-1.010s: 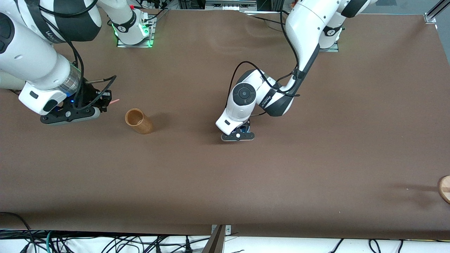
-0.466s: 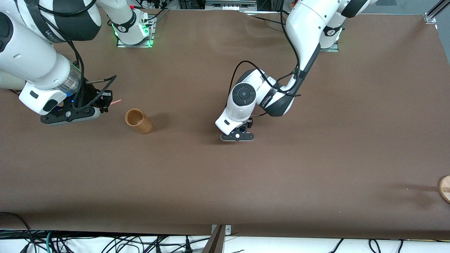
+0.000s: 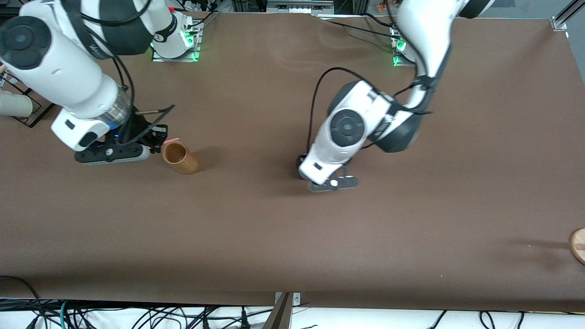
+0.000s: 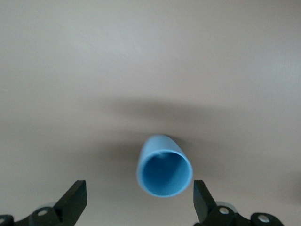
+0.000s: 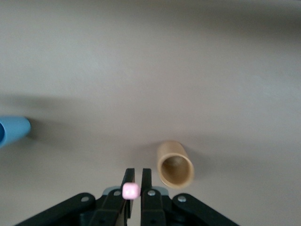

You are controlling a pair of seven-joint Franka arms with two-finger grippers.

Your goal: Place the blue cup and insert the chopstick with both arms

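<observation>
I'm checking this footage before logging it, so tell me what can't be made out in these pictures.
- Front view: the blue cup is hidden under the left arm's wrist; the left wrist view shows it, between the open left tool.
- Chopstick: only its pink end shows in the shut right tool; its length is hidden.
- Front view: a wooden object is cut off by the edge.

A light-blue plastic tumbler [image 4: 164,172] has a deeper blue inside; the thin pink stick [image 5: 130,190] is pale pink; the wooden cylinder holder [image 3: 180,157] is tan-brown.
</observation>
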